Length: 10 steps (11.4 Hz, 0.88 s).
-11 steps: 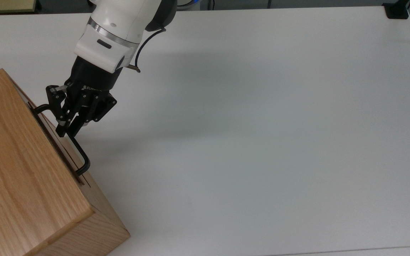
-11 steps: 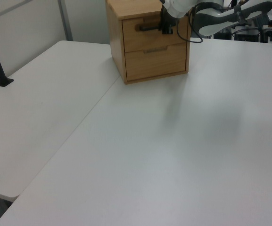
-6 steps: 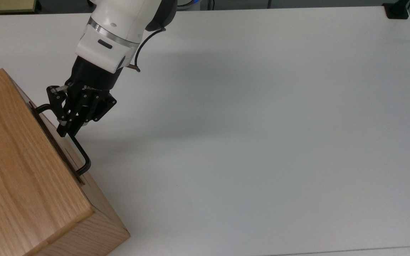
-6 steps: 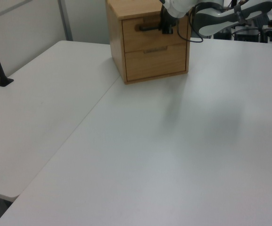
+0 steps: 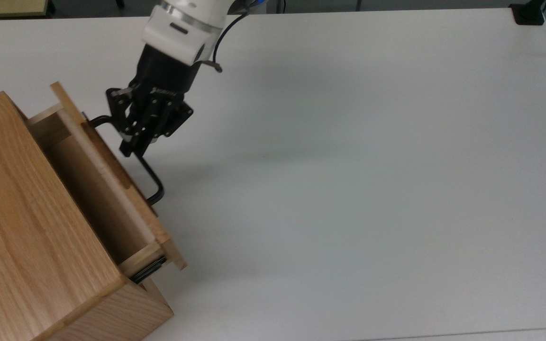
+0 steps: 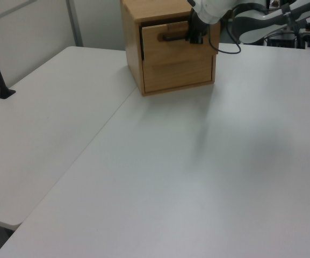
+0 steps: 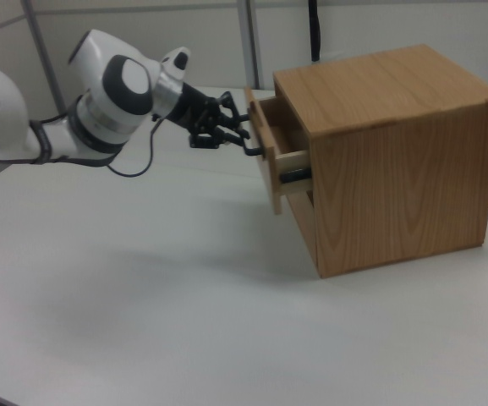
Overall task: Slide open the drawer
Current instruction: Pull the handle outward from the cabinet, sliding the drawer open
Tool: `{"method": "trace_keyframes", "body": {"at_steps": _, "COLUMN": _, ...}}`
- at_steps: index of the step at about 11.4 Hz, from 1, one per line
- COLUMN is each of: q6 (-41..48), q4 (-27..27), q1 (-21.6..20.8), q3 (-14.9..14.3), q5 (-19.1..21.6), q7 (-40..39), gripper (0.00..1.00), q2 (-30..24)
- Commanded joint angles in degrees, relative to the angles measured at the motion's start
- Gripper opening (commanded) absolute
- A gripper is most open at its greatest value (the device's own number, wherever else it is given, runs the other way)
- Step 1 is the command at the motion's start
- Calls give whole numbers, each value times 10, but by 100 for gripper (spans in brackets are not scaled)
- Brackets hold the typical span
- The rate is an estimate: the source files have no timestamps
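Drawer (image 5: 112, 189): upper of two in an oak box (image 5: 22, 237) standing on a white surface (image 5: 349, 189). It sits partly pulled out of the box; the top view looks into its bare light-wood inside, with a black side rail (image 5: 150, 272) exposed at the end nearer the camera. In the right view the front panel (image 7: 265, 161) stands clear of the box face, tray side and rail visible behind it.

Handle (image 5: 152, 182): long black bar along the front panel, bent in at both ends.

Tool (image 5: 131, 142): black two-finger unit on a white arm (image 5: 185, 23), reaching in from the top view's upper edge. Its fingers are closed around the handle bar, toward the end farther from the camera in the top view. In the left view the tool (image 6: 195, 36) grips the bar at the left view's right end; in the right view it (image 7: 242, 139) meets the handle from the right view's left.

Lower drawer (image 6: 177, 70): flush with the box face.
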<state>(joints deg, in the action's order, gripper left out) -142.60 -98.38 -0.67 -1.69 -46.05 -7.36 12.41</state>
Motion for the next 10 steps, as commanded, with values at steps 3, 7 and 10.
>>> {"method": "trace_keyframes", "body": {"at_steps": 3, "q6": 60, "q4": -80, "q1": -68, "q3": 0, "q5": 0, "q7": 116, "gripper": 0, "q2": -69}}
{"method": "trace_keyframes", "body": {"at_steps": 7, "q6": 94, "q4": -74, "q1": -100, "q3": 1, "q5": 45, "q7": 147, "gripper": 0, "q2": -78}}
{"method": "trace_keyframes", "body": {"at_steps": 10, "q6": 119, "q4": -70, "q1": -115, "q3": 2, "q5": 82, "q7": 147, "gripper": 2, "q2": -86}}
